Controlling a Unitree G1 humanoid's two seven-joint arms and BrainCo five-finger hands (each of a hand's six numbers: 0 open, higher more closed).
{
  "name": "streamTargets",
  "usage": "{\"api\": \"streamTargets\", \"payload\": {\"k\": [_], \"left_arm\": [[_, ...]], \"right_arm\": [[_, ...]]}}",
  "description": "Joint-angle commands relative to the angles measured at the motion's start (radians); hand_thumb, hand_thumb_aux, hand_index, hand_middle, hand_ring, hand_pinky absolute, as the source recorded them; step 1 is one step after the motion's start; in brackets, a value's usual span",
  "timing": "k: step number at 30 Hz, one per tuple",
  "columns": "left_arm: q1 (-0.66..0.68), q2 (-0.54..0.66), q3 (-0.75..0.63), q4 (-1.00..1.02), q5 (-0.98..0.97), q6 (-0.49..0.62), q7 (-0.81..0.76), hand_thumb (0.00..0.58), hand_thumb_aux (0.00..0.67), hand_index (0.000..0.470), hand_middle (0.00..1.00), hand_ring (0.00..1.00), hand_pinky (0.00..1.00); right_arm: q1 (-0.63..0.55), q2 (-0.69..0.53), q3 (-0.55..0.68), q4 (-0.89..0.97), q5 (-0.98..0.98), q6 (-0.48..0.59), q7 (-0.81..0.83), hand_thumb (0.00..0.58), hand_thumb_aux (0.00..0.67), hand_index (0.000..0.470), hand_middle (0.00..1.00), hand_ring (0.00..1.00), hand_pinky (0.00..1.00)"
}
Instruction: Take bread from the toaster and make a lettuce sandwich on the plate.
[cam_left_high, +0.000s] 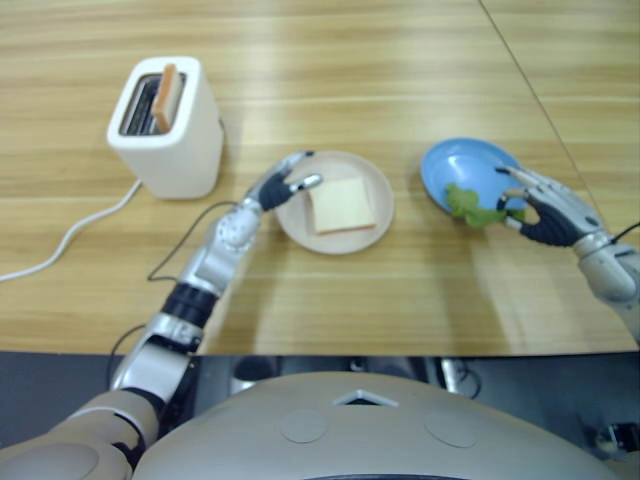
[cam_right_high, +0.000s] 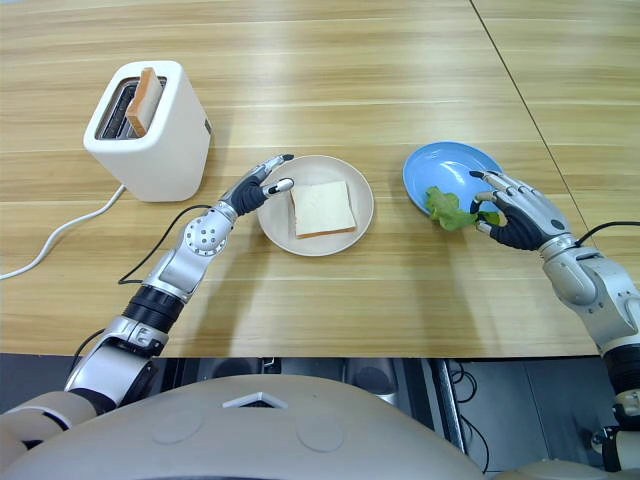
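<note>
A white toaster stands at the back left with one slice of bread sticking up from a slot. A beige plate in the middle holds another bread slice lying flat. My left hand hovers over the plate's left rim, fingers open and holding nothing. To the right is a blue plate with a green lettuce leaf at its near edge. My right hand has its fingers curled on the leaf's right end.
The toaster's white cord trails off to the left across the wooden table. A thin black cable lies beside my left forearm. The table's front edge runs close below both arms.
</note>
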Motion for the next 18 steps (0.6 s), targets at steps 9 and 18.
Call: {"api": "streamTargets", "payload": {"k": [9, 18], "left_arm": [[-0.002, -0.022, 0.074, 0.016, -0.091, -0.027, 0.017, 0.000, 0.000, 0.000, 0.00, 0.00, 0.00], [-0.066, -0.076, 0.276, 0.096, -0.270, -0.040, 0.089, 0.000, 0.000, 0.000, 0.00, 0.00, 0.00]], "right_arm": [[-0.032, 0.028, -0.082, -0.088, 0.045, -0.035, 0.000, 0.580, 0.670, 0.460, 0.00, 0.00, 0.00], [-0.382, 0.188, -0.012, -0.282, 0.067, 0.074, 0.087, 0.580, 0.670, 0.460, 0.00, 0.00, 0.00]]}}
